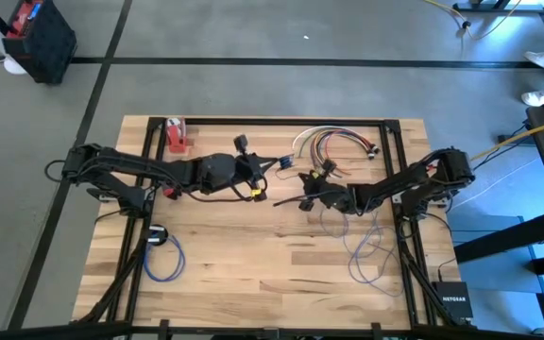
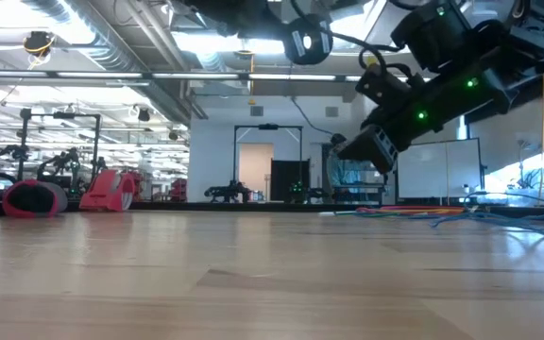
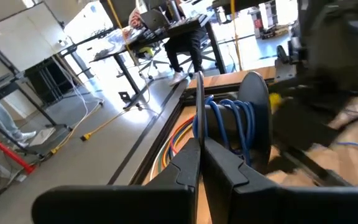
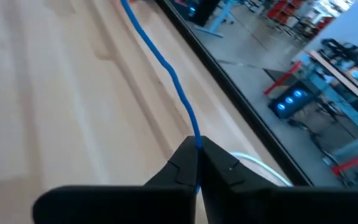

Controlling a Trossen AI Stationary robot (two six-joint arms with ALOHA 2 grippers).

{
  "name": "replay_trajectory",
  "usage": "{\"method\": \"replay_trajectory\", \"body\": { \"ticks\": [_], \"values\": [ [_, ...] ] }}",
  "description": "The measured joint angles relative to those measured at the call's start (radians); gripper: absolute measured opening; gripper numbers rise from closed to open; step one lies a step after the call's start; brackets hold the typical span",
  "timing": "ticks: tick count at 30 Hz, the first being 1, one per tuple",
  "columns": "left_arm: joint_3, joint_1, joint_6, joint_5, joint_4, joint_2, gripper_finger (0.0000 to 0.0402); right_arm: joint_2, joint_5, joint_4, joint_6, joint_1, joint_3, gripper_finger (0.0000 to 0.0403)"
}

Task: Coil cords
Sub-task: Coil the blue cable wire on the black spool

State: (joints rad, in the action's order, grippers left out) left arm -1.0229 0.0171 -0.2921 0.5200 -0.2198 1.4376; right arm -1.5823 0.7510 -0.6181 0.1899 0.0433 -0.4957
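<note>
At mid-bench, the right gripper [image 4: 197,163] pinches the blue cord [image 4: 166,65] tight, its loose loops trailing toward the near right corner. The left gripper [image 3: 201,163], closed, holds the rim of a black spool of blue cord [image 3: 232,121]. Next: probably wind another loop.

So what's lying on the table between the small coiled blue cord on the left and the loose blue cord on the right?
Only bare wooden tabletop, seen in the high view, separates the coiled blue cord from the loose blue cord.
</note>
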Motion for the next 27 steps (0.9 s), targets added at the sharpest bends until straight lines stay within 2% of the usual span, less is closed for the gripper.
{"method": "replay_trajectory", "body": {
  "ticks": [7,11,22,27],
  "values": [
    [0.000,0.001,-0.023,0.000,0.063,0.000,0.0005,0.090,0.001,0.002,-0.029,-0.046,0.062,0.0010],
    [0.000,-0.017,-0.014,0.000,0.114,0.000,0.0005,0.190,0.001,0.001,-0.029,-0.044,0.089,0.0006],
    [0.000,-0.024,-0.050,0.035,0.167,0.045,0.0005,0.458,0.054,0.173,-0.055,-0.051,0.101,0.0006],
    [0.000,-0.033,-0.053,0.047,0.177,0.048,0.0005,0.551,0.027,0.158,-0.054,-0.051,0.101,0.0008]
  ]
}}
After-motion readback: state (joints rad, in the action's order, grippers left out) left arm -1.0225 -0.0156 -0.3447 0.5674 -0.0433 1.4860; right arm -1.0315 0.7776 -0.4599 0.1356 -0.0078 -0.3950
